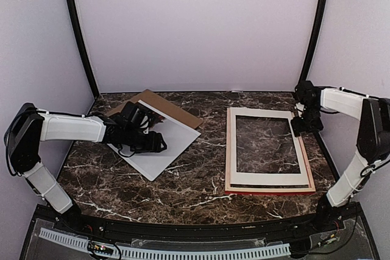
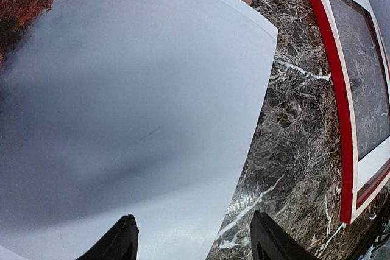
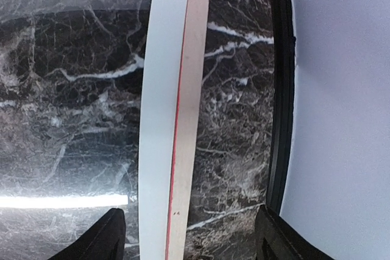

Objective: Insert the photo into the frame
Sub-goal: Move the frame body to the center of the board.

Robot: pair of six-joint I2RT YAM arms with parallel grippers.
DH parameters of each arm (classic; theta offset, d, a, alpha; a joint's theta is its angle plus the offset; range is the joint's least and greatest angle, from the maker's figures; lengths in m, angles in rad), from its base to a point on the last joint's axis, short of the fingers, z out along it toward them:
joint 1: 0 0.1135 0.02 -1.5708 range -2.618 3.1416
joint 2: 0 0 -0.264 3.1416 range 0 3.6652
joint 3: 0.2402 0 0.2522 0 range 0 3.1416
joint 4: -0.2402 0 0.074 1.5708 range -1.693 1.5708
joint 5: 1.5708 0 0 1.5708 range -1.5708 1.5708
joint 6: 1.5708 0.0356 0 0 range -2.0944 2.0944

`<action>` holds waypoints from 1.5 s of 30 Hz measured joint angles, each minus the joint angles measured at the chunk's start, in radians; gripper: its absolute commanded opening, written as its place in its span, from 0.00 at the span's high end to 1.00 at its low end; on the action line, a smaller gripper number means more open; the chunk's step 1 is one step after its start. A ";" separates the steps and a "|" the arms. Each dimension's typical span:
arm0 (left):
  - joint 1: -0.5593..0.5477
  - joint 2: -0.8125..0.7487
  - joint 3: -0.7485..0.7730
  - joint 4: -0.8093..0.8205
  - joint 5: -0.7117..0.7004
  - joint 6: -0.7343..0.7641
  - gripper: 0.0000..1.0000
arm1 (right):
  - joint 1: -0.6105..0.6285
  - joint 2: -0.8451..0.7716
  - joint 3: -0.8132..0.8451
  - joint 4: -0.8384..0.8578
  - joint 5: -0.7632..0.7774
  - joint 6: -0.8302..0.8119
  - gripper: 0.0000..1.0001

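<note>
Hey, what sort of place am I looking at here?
Probably a robot lab test booth: plain pale lilac walls enclose a dark marble-patterned tabletop, and a white left robot arm and white right robot arm stand at its near edge.

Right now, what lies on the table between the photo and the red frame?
Nothing: the stretch between the photo and the frame is bare dark marble table. The top external view shows it best, and the left wrist view agrees.
</note>
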 measured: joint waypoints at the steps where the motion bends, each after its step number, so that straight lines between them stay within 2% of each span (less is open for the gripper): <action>1: 0.000 0.000 0.000 0.000 0.000 0.000 0.34 | -0.017 0.000 0.000 0.022 -0.016 0.002 0.20; 6: 0.000 0.000 0.000 0.000 0.001 0.000 0.34 | -0.107 0.010 0.000 0.135 -0.138 0.011 0.22; 12: -0.002 0.000 0.000 0.001 0.003 0.000 0.34 | -0.216 0.090 -0.025 0.252 -0.281 0.018 0.33; 15: -0.002 0.000 0.000 0.001 0.004 0.000 0.34 | -0.249 0.117 -0.053 0.285 -0.344 0.024 0.43; 27: -0.005 0.011 0.000 0.005 0.019 0.000 0.34 | -0.281 0.165 -0.091 0.365 -0.554 0.011 0.63; 33: -0.006 0.012 0.000 0.007 0.019 -0.001 0.34 | -0.270 0.163 -0.144 0.431 -0.620 0.031 0.65; 37: -0.014 0.015 0.000 0.016 0.021 -0.006 0.34 | -0.216 0.145 -0.182 0.478 -0.642 0.071 0.66; 41: -0.035 0.036 0.000 0.026 0.023 -0.013 0.34 | -0.125 0.122 -0.219 0.519 -0.655 0.138 0.62; 45: -0.058 0.065 0.008 0.028 0.023 -0.021 0.34 | -0.019 0.097 -0.240 0.532 -0.661 0.203 0.51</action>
